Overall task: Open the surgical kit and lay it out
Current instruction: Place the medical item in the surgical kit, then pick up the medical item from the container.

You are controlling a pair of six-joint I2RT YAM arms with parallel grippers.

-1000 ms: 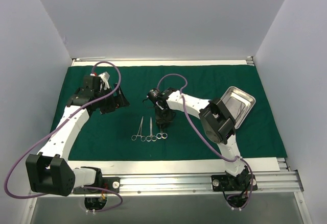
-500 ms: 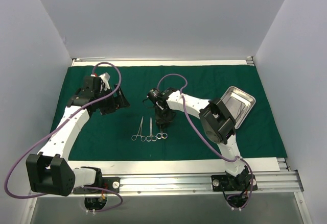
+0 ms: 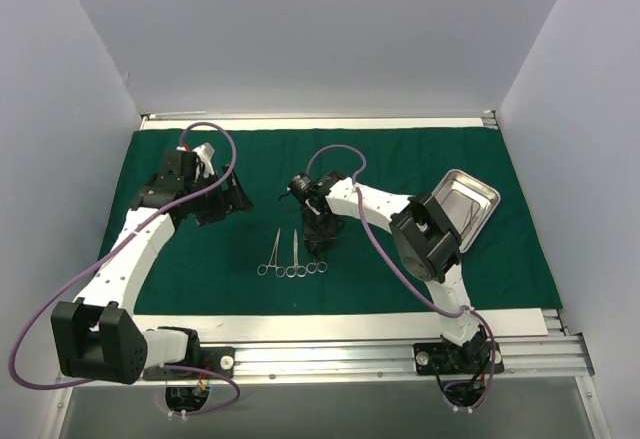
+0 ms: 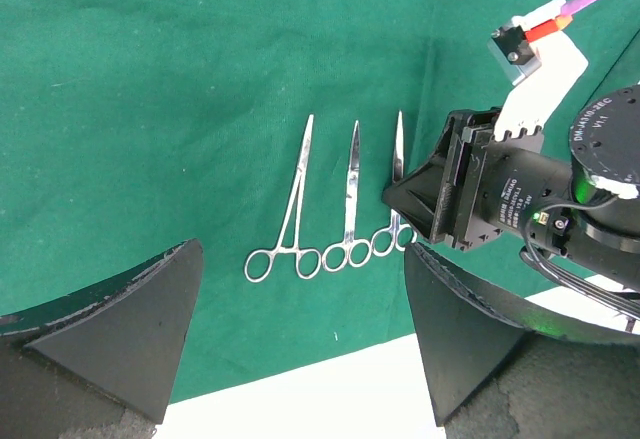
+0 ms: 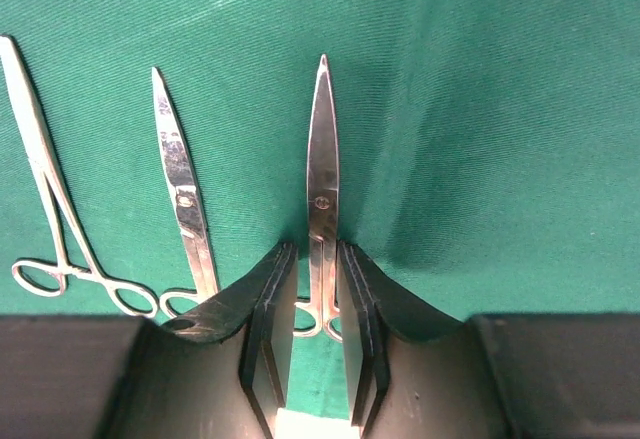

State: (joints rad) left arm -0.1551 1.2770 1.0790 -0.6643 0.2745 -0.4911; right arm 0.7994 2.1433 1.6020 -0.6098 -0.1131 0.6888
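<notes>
on the dark green drape (image 3: 400,259), three ring-handled instruments lie side by side at about 7 o'clock from its centre, tips toward 12, rings toward 6: forceps (image 5: 40,189), middle scissors (image 5: 180,194), right scissors (image 5: 322,179). the right gripper (image 5: 315,259) sits low over the right scissors, its narrowly parted jaws flanking the shanks just above the rings. whether the pads pinch the steel or stand just clear, i cannot tell. at 9 o'clock the left gripper (image 4: 300,259) hangs above the cloth, spread wide, holding nothing. the steel tray (image 3: 490,197) rests at 3 o'clock, near the drape's right edge.
</notes>
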